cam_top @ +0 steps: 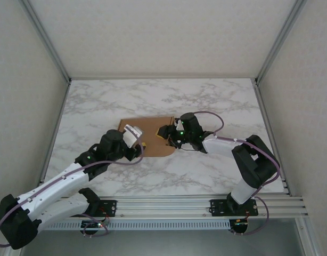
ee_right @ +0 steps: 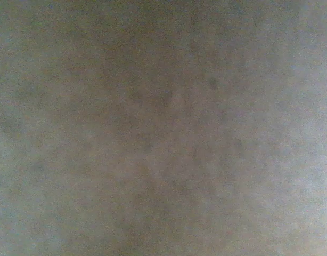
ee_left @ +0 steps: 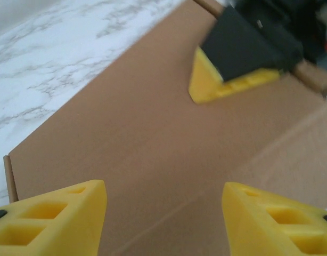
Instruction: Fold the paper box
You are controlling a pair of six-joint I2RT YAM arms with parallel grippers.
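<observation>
We judge the folding barely begun: the paper box (cam_top: 153, 140) lies near flat mid-way on the table (cam_top: 222, 101), the left gripper (ee_left: 163, 224) at its 9 o'clock edge with jaws spread and empty, the right gripper (cam_top: 168, 133) at 3 o'clock with jaws we cannot tell, so next we must raise a flap along its crease.

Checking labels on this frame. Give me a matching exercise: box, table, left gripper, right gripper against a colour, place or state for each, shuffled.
Things:
1. box
2. table
3. left gripper
4. right gripper

Descriptions:
A. white marble
B. at the box's right end
C. brown cardboard
D. open, at the box's left end

Pairs: 1-C, 2-A, 3-D, 4-B
</observation>
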